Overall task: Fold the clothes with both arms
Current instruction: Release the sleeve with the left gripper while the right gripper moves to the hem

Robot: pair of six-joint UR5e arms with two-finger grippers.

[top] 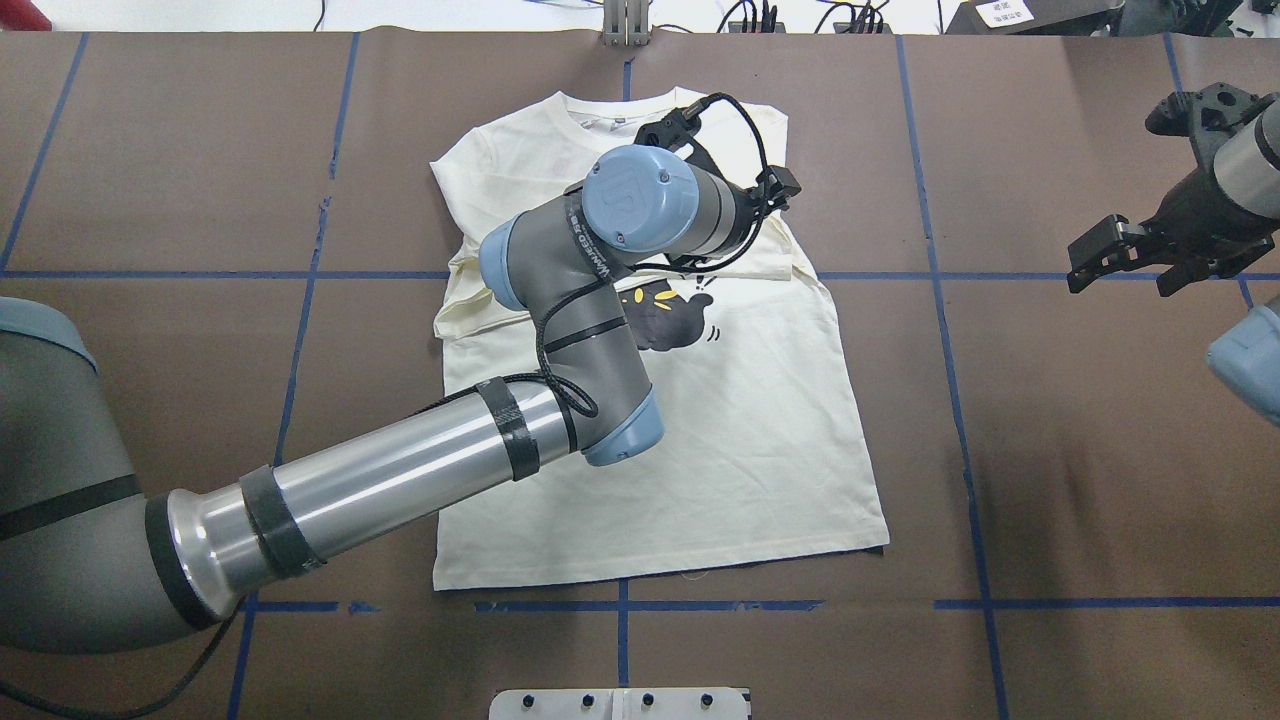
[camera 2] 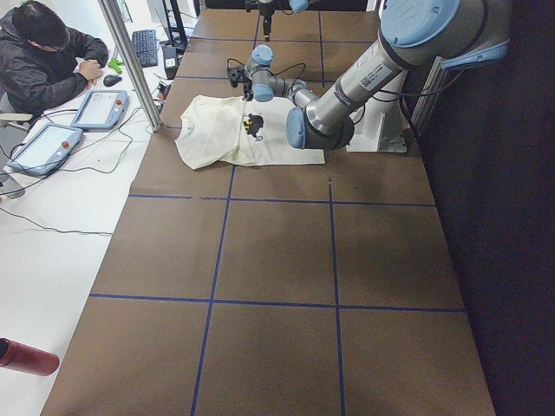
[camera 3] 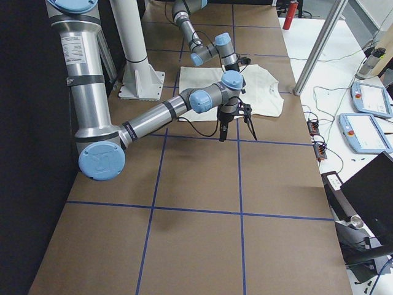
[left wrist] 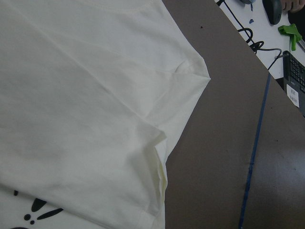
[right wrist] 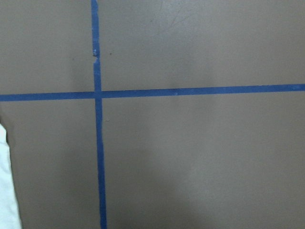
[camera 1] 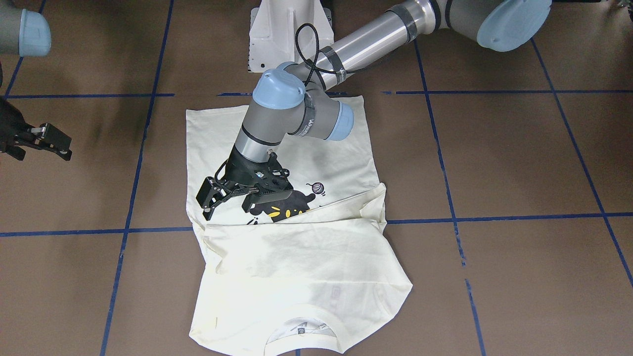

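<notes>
Left end effector (camera 1: pixel 232 200) hangs spread and empty above the T-shirt (camera 1: pixel 296 267) — fold edge just beneath it, the shirt's long axis running away from the robot. Right end effector (top: pixel 1125 268), also spread, hovers over the table (camera 1: pixel 519 163), well apart from the shirt — left is nearer.

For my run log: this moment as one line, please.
shirt: flat, partly folded | left gripper: open over shirt | right gripper: open, aside

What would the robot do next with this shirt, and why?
Probably bring the right gripper in toward the shirt and move the left one back from the fold beside the cat print. Its jaws stand open, empty, above the cloth, while the right gripper, also open, hangs over bare table far to the side.
</notes>
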